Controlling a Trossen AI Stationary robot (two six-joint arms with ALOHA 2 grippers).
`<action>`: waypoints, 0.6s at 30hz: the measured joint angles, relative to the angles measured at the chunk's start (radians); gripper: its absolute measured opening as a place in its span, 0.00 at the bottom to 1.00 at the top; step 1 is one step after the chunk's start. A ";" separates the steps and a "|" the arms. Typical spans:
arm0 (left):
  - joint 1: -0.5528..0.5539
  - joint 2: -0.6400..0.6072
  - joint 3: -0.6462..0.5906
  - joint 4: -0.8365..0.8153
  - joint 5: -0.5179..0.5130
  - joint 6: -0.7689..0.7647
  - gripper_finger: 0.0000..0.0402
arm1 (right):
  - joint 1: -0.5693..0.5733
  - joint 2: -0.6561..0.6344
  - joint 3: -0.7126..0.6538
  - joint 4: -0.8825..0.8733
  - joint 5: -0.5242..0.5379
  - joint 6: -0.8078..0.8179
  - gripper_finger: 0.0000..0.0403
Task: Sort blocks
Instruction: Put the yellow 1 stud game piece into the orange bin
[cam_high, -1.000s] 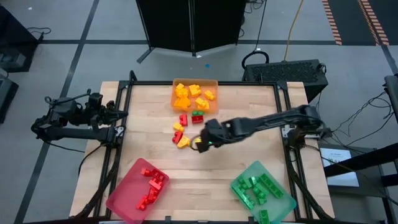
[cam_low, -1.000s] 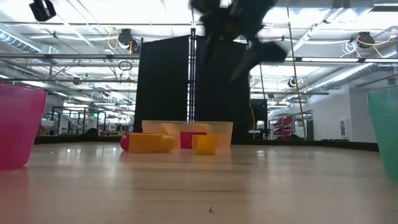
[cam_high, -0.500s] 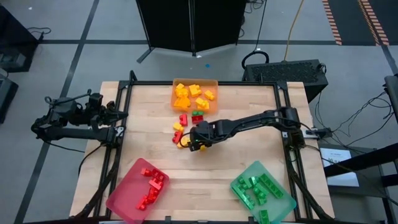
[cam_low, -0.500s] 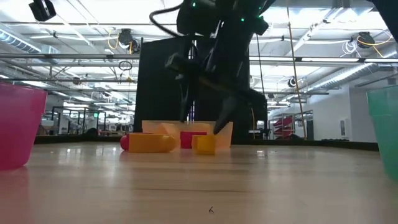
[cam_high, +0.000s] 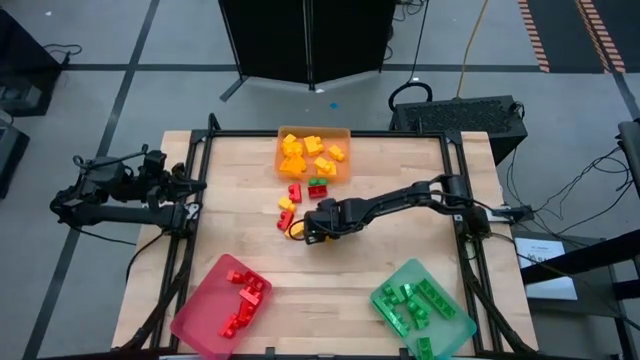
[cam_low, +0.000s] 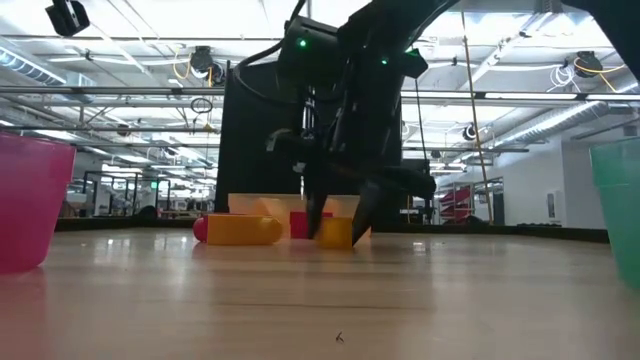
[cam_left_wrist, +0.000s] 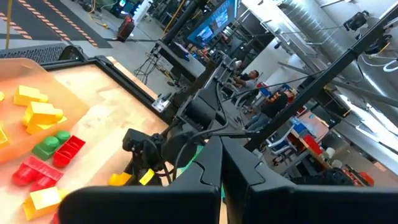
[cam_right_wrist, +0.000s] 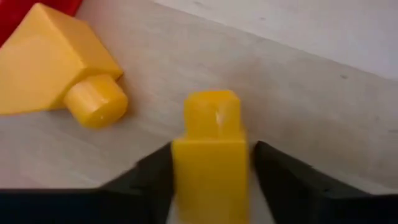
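The left gripper (cam_high: 190, 183) waited folded at the table's left edge, well apart from every brick; its fingers were closed. Near the front left corner sat the translucent pink-red rectangular tray (cam_high: 195, 325), holding red studded plastic bricks (cam_high: 243, 298), with bare wood between it and the loose pile. At the back edge, mid-table, the translucent orange rectangular tray (cam_high: 343, 160) held yellow studded bricks (cam_high: 305, 150). Just in front of it lay the loose cluster: a red brick (cam_high: 294, 192), a green-and-red pair (cam_high: 317, 186), and yellow pieces (cam_high: 288, 205) trailing toward the middle. The right gripper (cam_high: 310, 230) reached in from the right edge, low over the tabletop at the front of that cluster. Its two dark fingers (cam_right_wrist: 278, 180) stood on either side of a small yellow studded plastic brick (cam_right_wrist: 211, 158), close against its sides but not plainly clamped, the brick resting on the wood. A larger yellow brick with one round stud (cam_right_wrist: 59, 68) lay just beside it, apart. The translucent teal-green rectangular tray (cam_high: 455, 328) with green bricks (cam_high: 415, 300) sat near the front right corner, open wood around it
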 joint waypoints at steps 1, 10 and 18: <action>0.000 0.000 0.000 0.000 0.000 0.001 0.01 | -0.002 0.000 0.000 -0.001 -0.006 -0.003 0.45; 0.000 0.000 0.000 -0.001 0.003 0.018 0.01 | -0.014 -0.015 0.058 0.051 -0.032 -0.075 0.28; 0.000 0.000 0.000 -0.004 0.004 0.019 0.01 | -0.135 -0.051 0.417 -0.124 0.136 -0.329 0.28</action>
